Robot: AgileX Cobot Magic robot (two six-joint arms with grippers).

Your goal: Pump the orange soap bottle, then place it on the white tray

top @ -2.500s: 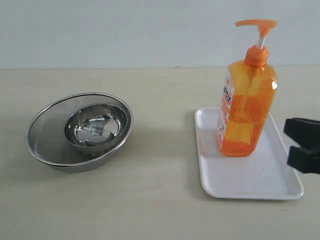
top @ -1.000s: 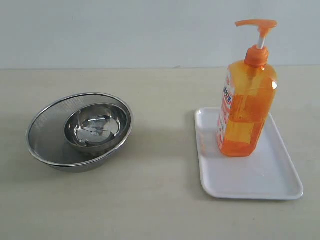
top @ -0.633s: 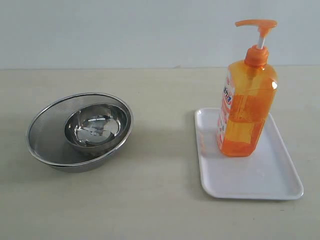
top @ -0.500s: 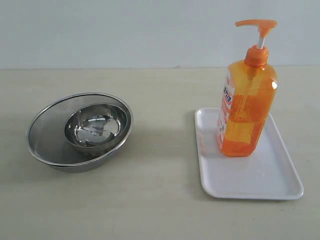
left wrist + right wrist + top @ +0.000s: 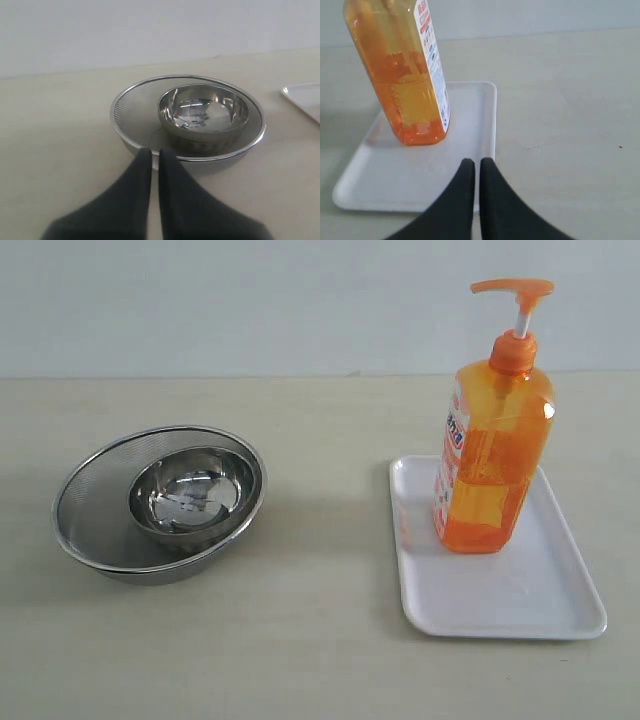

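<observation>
— Two task items on record: where do they stand?
— The tall translucent orange soap bottle [image 5: 495,440] stands upright on the flat white rectangular plastic tray [image 5: 530,605], at the right of the pale bench [image 5: 320,640]. The bottle occupies the tray's far half. The near half is bare. The orange pump head sits raised on its white stem, with the spout pointing left. The white-orange label faces left.

— State of the pincers?
— Left pincer [image 5: 154,150]: black fingers pressed together, nothing between them, and the tips point at the rim of the round steel mesh strainer [image 5: 135,107]. Right pincer [image 5: 476,161]: likewise closed and empty. Its tips lie against the tray's rim in the wrist view, but they are well above it and do not touch it.

— Any contact with the bottle?
— None. The right pincer is apart from it, with bare tray surface between them.

— Other items?
— The strainer sits at the left of the bench, well apart from the tray. A smaller polished steel bowl [image 5: 190,495] rests inside it, toward its right side.
</observation>
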